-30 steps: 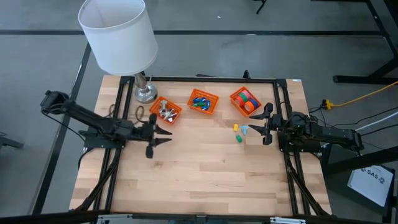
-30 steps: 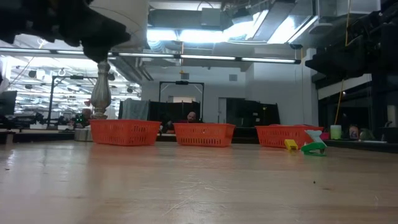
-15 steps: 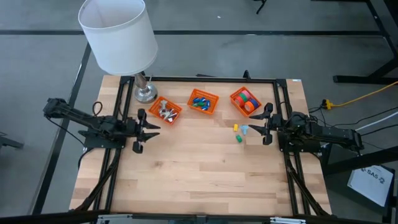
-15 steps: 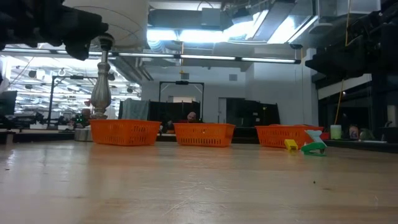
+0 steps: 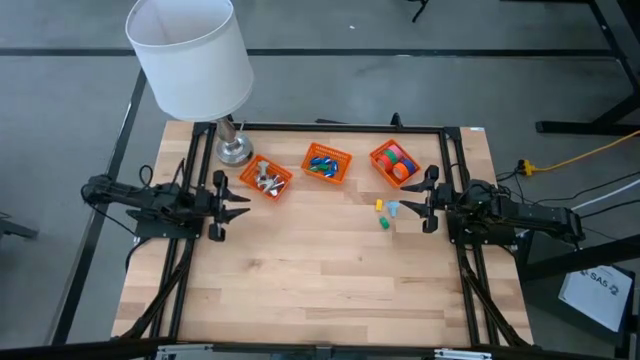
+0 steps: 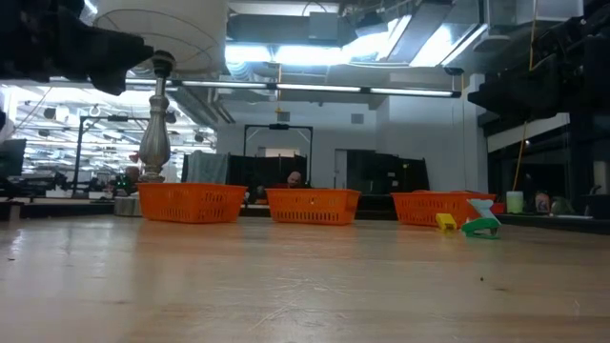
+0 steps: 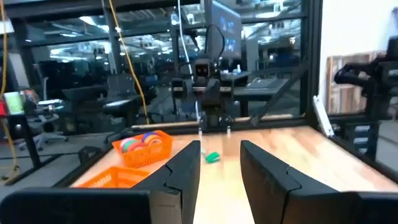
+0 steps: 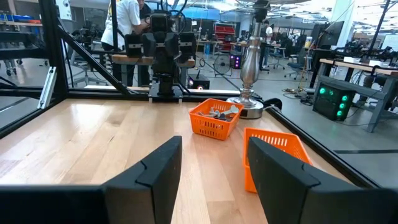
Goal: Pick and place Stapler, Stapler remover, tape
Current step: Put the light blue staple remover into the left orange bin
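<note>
**Both grippers spread and empty at the desk's sides**

From above we see our left gripper at the left edge of the desk, fingers spread and holding nothing, just in front of the left basket, which carries greyish metal pieces. Our right gripper sits at the right edge, fingers likewise spread and empty.

Three orange baskets stand in a row along the far side. The middle basket holds small blue and green items. The right basket holds the tape, rolls in green, pink, red and orange; the left wrist view shows them too.

On the bare wood just beside the right gripper lie a small yellow piece, a pale blue piece and a green piece. We cannot tell which of these small things is the stapler or the stapler remover.

A lamp with a white shade stands at the far left corner, beside the left basket.
</note>
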